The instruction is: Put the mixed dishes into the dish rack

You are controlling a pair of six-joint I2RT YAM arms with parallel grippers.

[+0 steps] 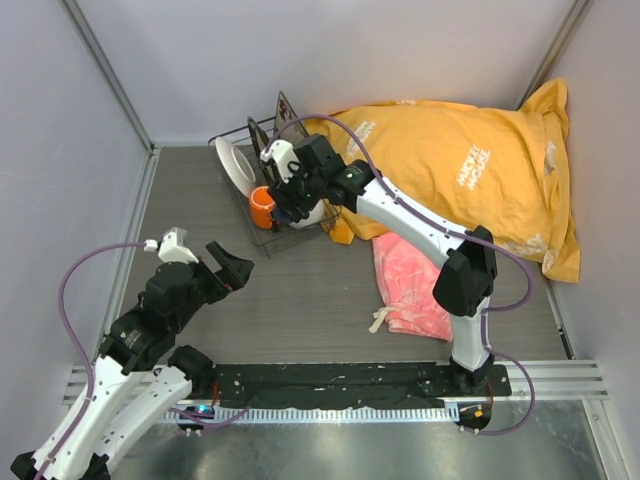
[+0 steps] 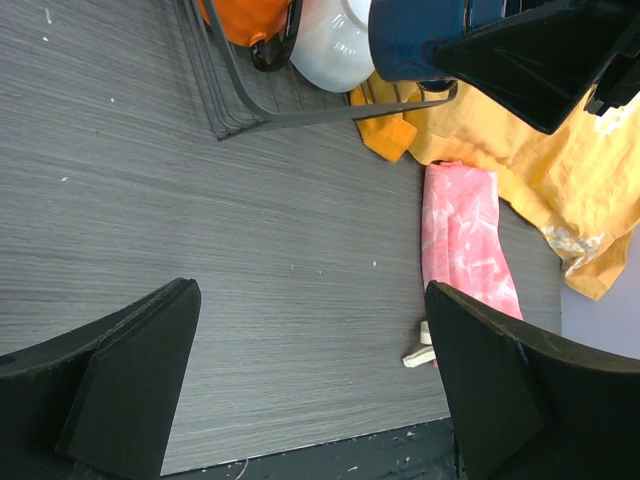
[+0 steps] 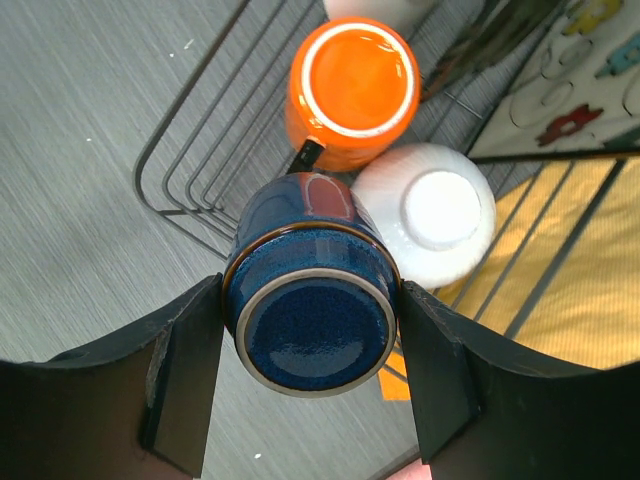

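Your right gripper (image 3: 312, 370) clamps the small dark-blue cup (image 3: 310, 300) over the dish rack (image 1: 265, 238); your left gripper (image 2: 310, 290) is spread wide.

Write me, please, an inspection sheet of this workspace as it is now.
Surface: grey wood-grain table, a few pale specks.
Job's things: dish rack holds white plate, orange mug, upturned white bowl, and dark flat dishes upright at the back; dark-blue cup is held beside mug and bowl.
Clutter: pink cloth and yellow bag, right of the rack.
Grippers: left gripper, jaws open, empty, over bare table; right gripper, jaws shut on the cup.
Cables: left purple cable and right purple cable loop freely.
Surroundings: plain grey walls; metal frame rails and a black strip along the front edge.
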